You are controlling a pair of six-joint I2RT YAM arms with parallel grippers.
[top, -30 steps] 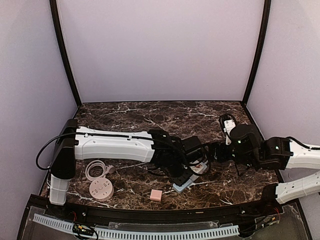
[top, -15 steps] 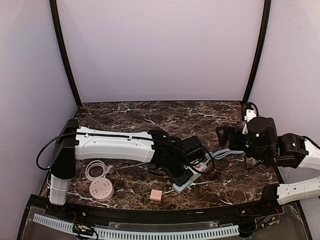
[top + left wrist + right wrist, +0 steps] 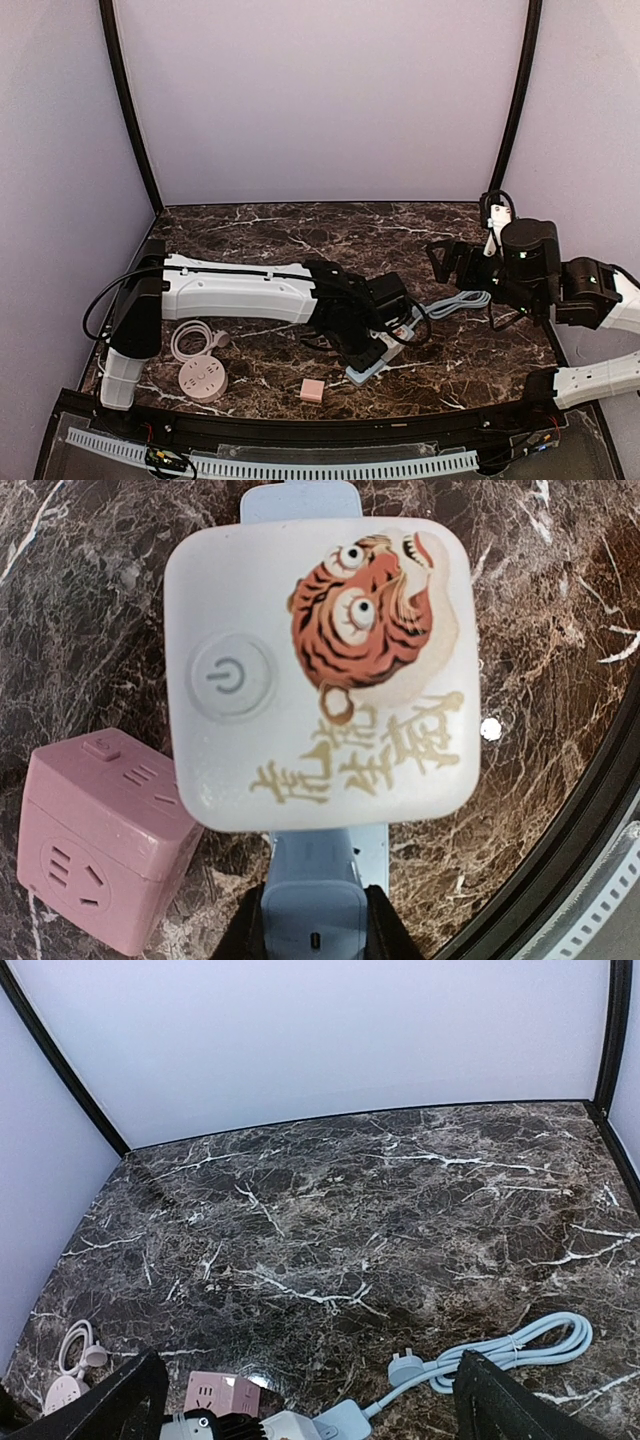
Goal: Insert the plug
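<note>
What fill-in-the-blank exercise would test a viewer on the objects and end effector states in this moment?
1. The white adapter bears a picture of a ____ beside its power button.
2. The cube socket next to it is ____ in colour.
3. The right end effector, raised above the table, is ____ and holds nothing.
4. The left end effector is shut on a plug over the power strip, whose colour is light ____.

Missing words: tiger; pink; open; blue.

Dark marble tabletop (image 3: 300,225); pale lilac walls (image 3: 320,100); black corner posts (image 3: 130,110).
</note>
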